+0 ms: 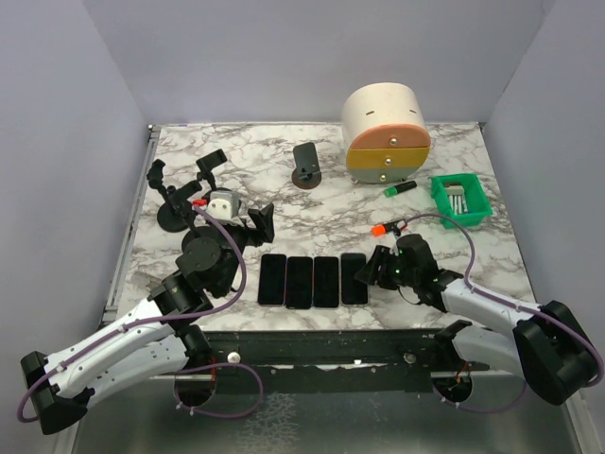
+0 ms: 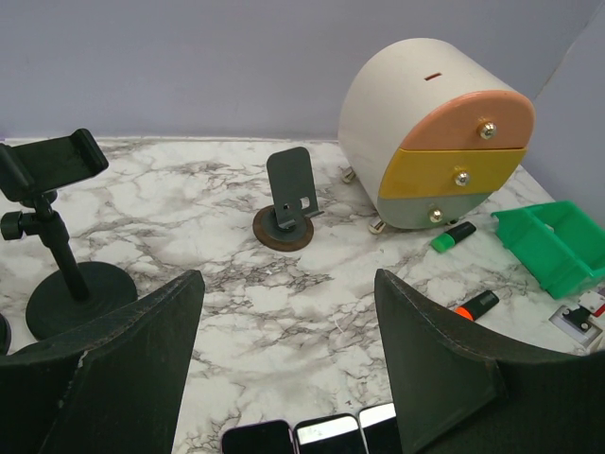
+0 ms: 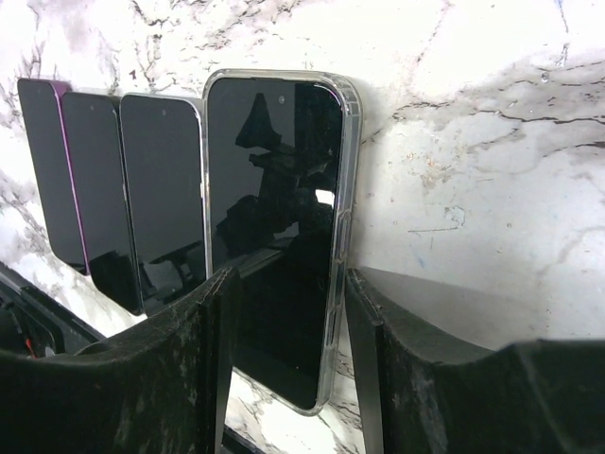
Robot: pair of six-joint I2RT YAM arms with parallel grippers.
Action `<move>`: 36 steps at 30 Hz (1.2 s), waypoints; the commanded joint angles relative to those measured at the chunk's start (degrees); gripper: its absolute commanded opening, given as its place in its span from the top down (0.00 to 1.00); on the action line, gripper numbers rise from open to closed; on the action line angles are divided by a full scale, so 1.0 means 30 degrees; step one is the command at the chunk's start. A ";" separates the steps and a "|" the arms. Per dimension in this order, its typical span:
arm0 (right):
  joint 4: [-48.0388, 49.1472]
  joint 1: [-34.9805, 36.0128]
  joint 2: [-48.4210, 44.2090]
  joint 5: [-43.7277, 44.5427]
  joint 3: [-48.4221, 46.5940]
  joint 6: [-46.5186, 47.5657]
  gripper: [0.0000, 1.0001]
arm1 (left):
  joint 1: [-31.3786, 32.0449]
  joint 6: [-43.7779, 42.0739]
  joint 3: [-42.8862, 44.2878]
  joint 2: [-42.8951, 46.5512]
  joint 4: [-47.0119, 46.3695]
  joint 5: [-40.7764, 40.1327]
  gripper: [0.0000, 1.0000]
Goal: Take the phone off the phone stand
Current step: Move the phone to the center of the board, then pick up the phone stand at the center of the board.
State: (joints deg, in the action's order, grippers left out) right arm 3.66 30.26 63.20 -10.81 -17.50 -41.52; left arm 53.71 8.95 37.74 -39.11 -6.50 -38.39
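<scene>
The right gripper (image 3: 290,279) straddles a cased phone (image 3: 274,170), near corner hidden, clamped or not unclear; left gripper (image 2: 288,279) stands apart

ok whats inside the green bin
A few pale stick-like items lie inside the green bin, too small to identify. In the left wrist view its near wall hides the inside.

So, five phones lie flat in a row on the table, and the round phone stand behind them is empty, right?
No: four phones, not five, as the top external view shows. They lie flat in a row, and the round phone stand behind them is empty.
</scene>
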 commanded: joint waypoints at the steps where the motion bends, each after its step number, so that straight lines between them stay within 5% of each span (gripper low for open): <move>1: 0.0282 0.0007 0.0408 -0.0917 0.0236 0.0134 0.48 | -0.0068 -0.0053 0.0400 0.0176 0.0205 0.0075 0.26; 12: 0.0038 0.0020 0.0455 -0.0967 -0.0028 0.0355 0.48 | -0.0092 -0.0054 0.0429 0.0249 0.0219 0.0109 0.26; 20: -0.3422 0.0020 -0.2622 -0.0202 -0.2895 0.1395 0.22 | -0.0092 -0.0024 0.0455 0.0191 0.0239 0.0196 0.26; 27: -0.6239 0.0020 -0.5335 0.1144 -0.6369 0.3766 0.17 | -0.0092 -0.0530 0.0430 -0.0179 0.0056 0.0352 0.26; 36: -0.4667 0.0020 -0.9655 -0.0393 -0.5822 0.4877 0.13 | -0.0703 0.0375 0.2990 -0.4654 0.0739 0.3482 0.20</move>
State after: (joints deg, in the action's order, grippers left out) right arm -10.55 30.26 38.13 -9.91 -36.71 -29.30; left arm 53.39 8.12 39.88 -46.48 -6.79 -35.70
